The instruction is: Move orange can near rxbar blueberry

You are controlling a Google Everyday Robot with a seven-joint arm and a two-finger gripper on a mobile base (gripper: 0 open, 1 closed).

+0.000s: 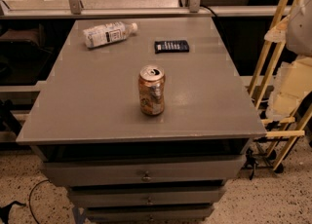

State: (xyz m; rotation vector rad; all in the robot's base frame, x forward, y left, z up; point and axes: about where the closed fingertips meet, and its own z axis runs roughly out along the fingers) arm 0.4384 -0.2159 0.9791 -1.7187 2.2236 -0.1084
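The orange can point(152, 90) stands upright near the front middle of the grey table top point(87, 96), its silver pull-tab top facing up. The rxbar blueberry point(171, 46), a flat dark navy bar with light print, lies flat further back and slightly right, clearly apart from the can. My gripper point(288, 90) shows as pale arm parts at the right edge of the view, off the table's right side and well away from the can and the bar. It holds nothing that I can see.
A clear plastic bottle with a white label point(108, 33) lies on its side at the back left. The table is a cabinet with drawers point(146, 173) below. A yellow wooden frame point(273, 47) stands to the right. A rail point(146, 11) runs behind.
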